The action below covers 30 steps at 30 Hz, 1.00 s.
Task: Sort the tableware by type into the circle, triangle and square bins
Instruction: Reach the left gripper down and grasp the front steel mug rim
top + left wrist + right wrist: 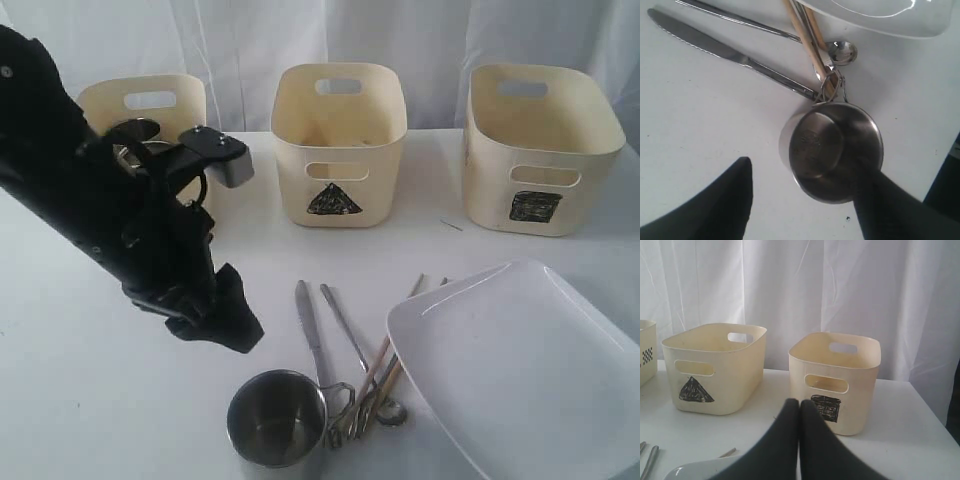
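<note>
Steel cup (832,150) is on the tabletop (700,125) below the open left end effector (805,180). Its wire handle (834,82) is caught among chopsticks (805,40) & spoon (842,51) (shown clearly only by left wrist view), so they could be dragged up w/ it. The right end effector (799,407), shut & empty, is seen only in right wrist view.

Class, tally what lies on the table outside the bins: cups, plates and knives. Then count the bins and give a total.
Steel cup: 1
White plate: 1
Knife: 1
Bins: 3 (left bin, triangle bin, square bin)
Total: 6
</note>
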Each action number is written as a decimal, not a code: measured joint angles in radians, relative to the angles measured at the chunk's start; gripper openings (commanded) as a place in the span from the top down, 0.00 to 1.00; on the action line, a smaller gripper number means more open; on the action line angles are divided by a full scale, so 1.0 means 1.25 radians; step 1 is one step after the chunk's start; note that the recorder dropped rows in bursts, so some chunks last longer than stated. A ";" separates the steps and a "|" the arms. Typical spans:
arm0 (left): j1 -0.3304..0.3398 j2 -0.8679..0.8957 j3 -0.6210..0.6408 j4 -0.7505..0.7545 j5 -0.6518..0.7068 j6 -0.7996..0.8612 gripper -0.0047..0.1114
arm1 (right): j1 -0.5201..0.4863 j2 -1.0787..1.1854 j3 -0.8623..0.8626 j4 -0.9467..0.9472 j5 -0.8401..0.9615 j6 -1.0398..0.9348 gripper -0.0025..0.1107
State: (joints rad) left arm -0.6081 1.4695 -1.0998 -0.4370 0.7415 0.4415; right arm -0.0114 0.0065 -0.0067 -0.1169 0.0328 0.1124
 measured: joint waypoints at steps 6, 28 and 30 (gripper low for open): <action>-0.041 0.000 0.028 -0.002 -0.018 0.028 0.43 | 0.000 0.000 0.000 0.000 0.000 0.000 0.98; -0.070 0.096 0.028 0.000 -0.069 0.082 0.43 | 0.000 0.000 0.000 0.000 0.000 0.000 0.98; -0.070 0.103 0.028 0.000 -0.073 0.087 0.43 | 0.000 0.000 0.000 0.000 0.000 0.000 0.98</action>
State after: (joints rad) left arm -0.6954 1.5979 -1.0651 -0.4372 0.6505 0.5505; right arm -0.0114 0.0065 -0.0067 -0.1169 0.0328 0.1124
